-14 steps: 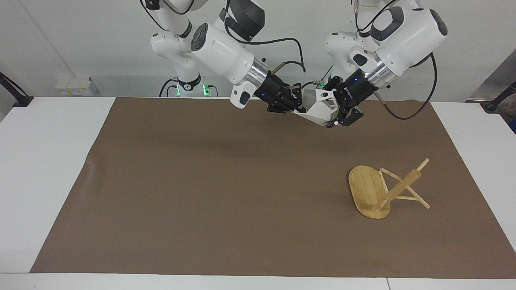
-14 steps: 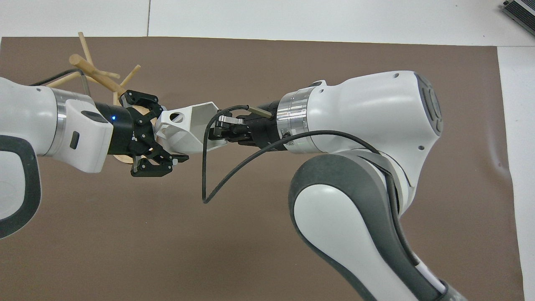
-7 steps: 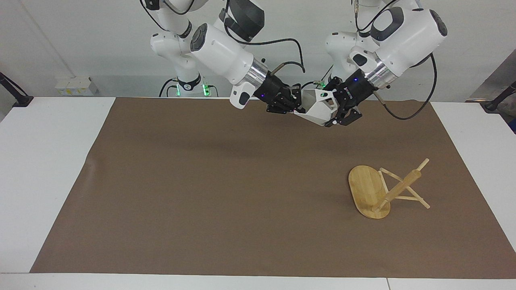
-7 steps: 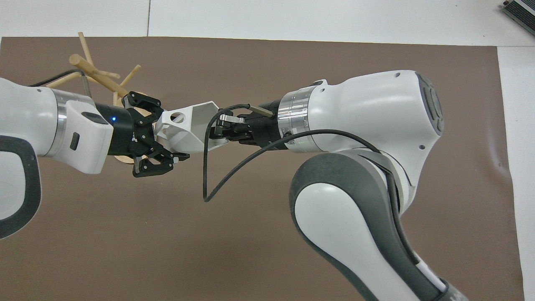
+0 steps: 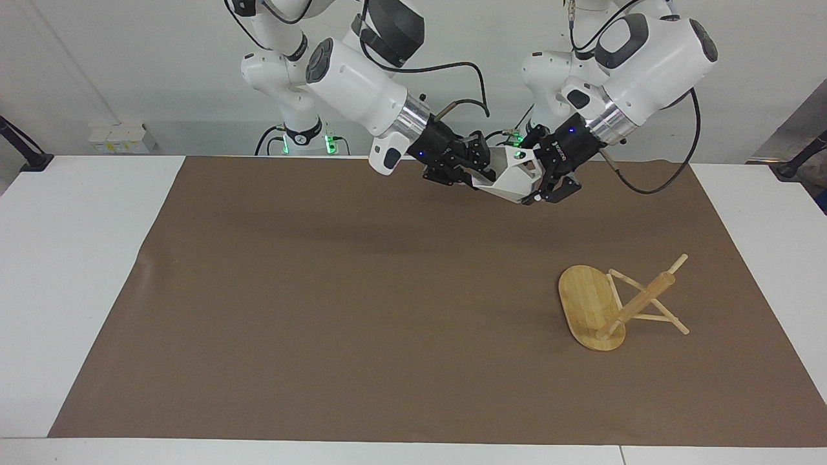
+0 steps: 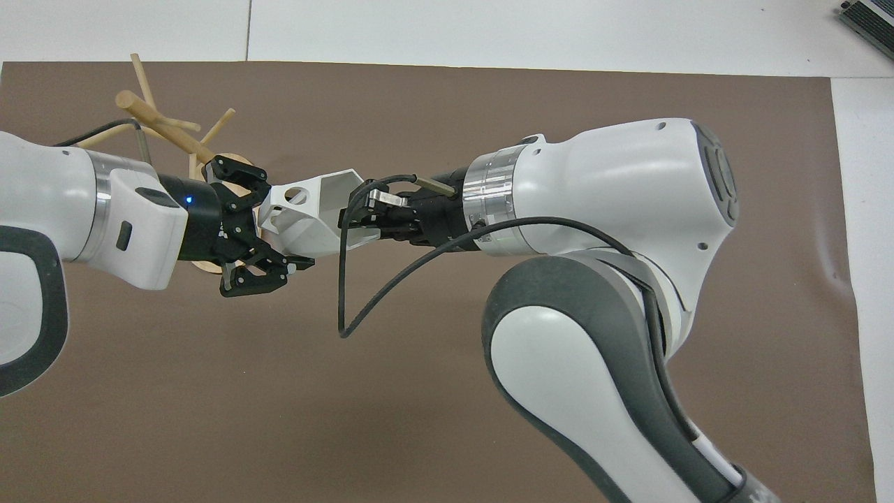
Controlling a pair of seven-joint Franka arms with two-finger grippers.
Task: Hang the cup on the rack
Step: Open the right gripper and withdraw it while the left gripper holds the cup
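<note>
The white faceted cup (image 5: 512, 179) (image 6: 307, 218) hangs in the air between both grippers, over the mat, lying on its side. My left gripper (image 5: 533, 175) (image 6: 279, 227) is shut on its handle end. At the cup's mouth, my right gripper (image 5: 481, 165) (image 6: 360, 216) has its fingers parted, one on each side of the rim wall. The bamboo rack (image 5: 636, 303) (image 6: 160, 122) stands on the mat toward the left arm's end, farther from the robots than the cup. Its post slants up from an oval base (image 5: 585, 297).
A brown mat (image 5: 323, 290) covers most of the white table (image 5: 77, 258). A black cable (image 6: 342, 293) loops down from the right wrist over the mat. In the overhead view the left arm hides part of the rack's base.
The right gripper's fingers have spread apart at the cup's rim; before, they were pinched on it. The cup and the left gripper have hardly moved.
</note>
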